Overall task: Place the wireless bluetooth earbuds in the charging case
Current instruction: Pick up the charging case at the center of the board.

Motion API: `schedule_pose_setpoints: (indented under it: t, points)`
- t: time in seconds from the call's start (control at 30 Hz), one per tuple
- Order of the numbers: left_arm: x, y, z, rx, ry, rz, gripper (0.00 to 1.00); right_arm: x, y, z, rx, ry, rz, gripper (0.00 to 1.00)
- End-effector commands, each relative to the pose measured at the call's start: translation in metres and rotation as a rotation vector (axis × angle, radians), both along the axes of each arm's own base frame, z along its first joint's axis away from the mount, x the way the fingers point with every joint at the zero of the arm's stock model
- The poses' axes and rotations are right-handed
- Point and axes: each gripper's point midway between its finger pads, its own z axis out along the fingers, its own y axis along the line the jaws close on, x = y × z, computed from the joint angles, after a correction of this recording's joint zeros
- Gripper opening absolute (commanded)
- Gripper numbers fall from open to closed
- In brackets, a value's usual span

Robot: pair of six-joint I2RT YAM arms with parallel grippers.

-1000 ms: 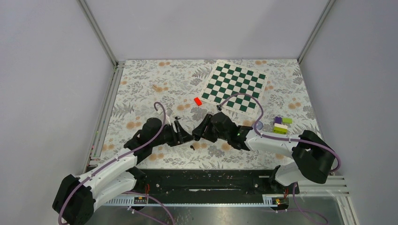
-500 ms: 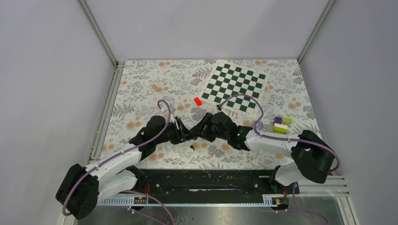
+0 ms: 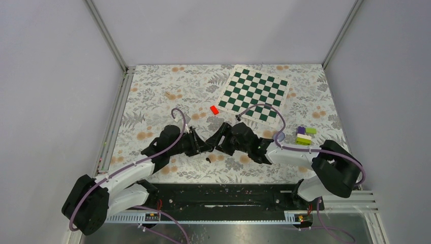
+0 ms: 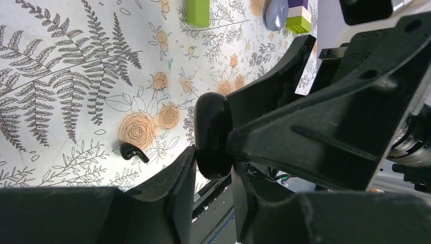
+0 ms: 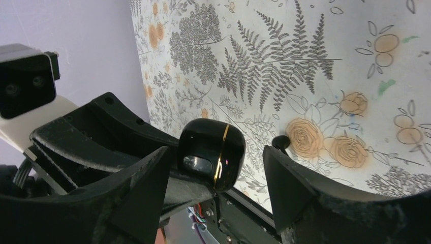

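The charging case (image 4: 213, 134), a glossy black pebble with its lid closed, hangs above the floral mat near the table's front middle. My left gripper (image 4: 212, 153) is shut on it, one finger pressing each side. In the right wrist view the case (image 5: 212, 160) sits between the fingers of my right gripper (image 5: 216, 152), which is open with a gap on both sides. The two grippers meet tip to tip in the top view, left gripper (image 3: 203, 147) against right gripper (image 3: 217, 144). One black earbud (image 4: 133, 152) lies on the mat just below them, also in the right wrist view as the earbud (image 5: 281, 143).
A green-and-white chessboard (image 3: 254, 94) lies at the back right, with a red block (image 3: 214, 110) beside its near-left corner. Lime and purple blocks (image 3: 305, 136) sit on the right by the right arm. A small tan piece (image 3: 167, 94) lies at the back left.
My left gripper has closed onto the case while my right gripper's jaws have opened away from it. The left arm shifted slightly toward the right arm.
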Motion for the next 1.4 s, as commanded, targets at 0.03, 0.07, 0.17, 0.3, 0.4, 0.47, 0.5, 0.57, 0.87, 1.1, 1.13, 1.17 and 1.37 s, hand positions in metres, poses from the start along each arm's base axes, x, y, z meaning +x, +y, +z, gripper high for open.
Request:
schedule_pose_setpoints:
  t: [0.03, 0.07, 0.17, 0.3, 0.4, 0.47, 0.5, 0.57, 0.87, 1.1, 1.13, 1.17, 1.37]
  points:
    - [0.008, -0.014, 0.031, -0.092, -0.063, -0.046, 0.00, -0.001, -0.013, 0.045, 0.050, -0.171, 0.034, 0.78]
    - [0.007, -0.014, 0.034, -0.107, -0.065, -0.057, 0.00, 0.000, -0.025, 0.047, 0.029, -0.201, -0.001, 0.80]
    - [0.006, -0.016, 0.050, -0.173, -0.072, -0.084, 0.00, 0.001, -0.060, 0.055, 0.019, -0.282, -0.100, 0.83]
    - [0.001, -0.020, 0.082, -0.274, -0.116, -0.159, 0.00, -0.005, -0.090, 0.073, 0.110, -0.396, -0.164, 0.83]
    - [-0.005, -0.024, 0.107, -0.365, -0.152, -0.208, 0.00, -0.016, -0.090, 0.089, 0.172, -0.483, -0.098, 0.77]
    - [-0.010, -0.027, 0.126, -0.443, -0.164, -0.239, 0.00, -0.026, -0.083, 0.105, 0.227, -0.531, -0.024, 0.76]
    - [-0.014, -0.027, 0.134, -0.478, -0.174, -0.260, 0.00, -0.029, -0.080, 0.111, 0.253, -0.548, -0.004, 0.75]
    - [-0.016, -0.027, 0.146, -0.526, -0.190, -0.276, 0.00, -0.032, -0.075, 0.117, 0.287, -0.564, 0.021, 0.74]
    - [-0.019, -0.027, 0.144, -0.551, -0.191, -0.286, 0.00, -0.037, -0.051, 0.138, 0.444, -0.592, 0.094, 0.75]
    - [-0.019, -0.026, 0.143, -0.562, -0.189, -0.280, 0.00, -0.040, -0.043, 0.151, 0.609, -0.600, 0.101, 0.68]
    - [-0.018, -0.026, 0.143, -0.564, -0.186, -0.277, 0.00, -0.041, -0.042, 0.152, 0.626, -0.594, 0.103, 0.67]
    - [-0.019, -0.027, 0.142, -0.565, -0.182, -0.281, 0.00, -0.041, -0.041, 0.153, 0.640, -0.593, 0.102, 0.64]
    - [-0.020, -0.026, 0.140, -0.576, -0.178, -0.286, 0.00, -0.035, -0.047, 0.153, 0.672, -0.602, 0.050, 0.57]
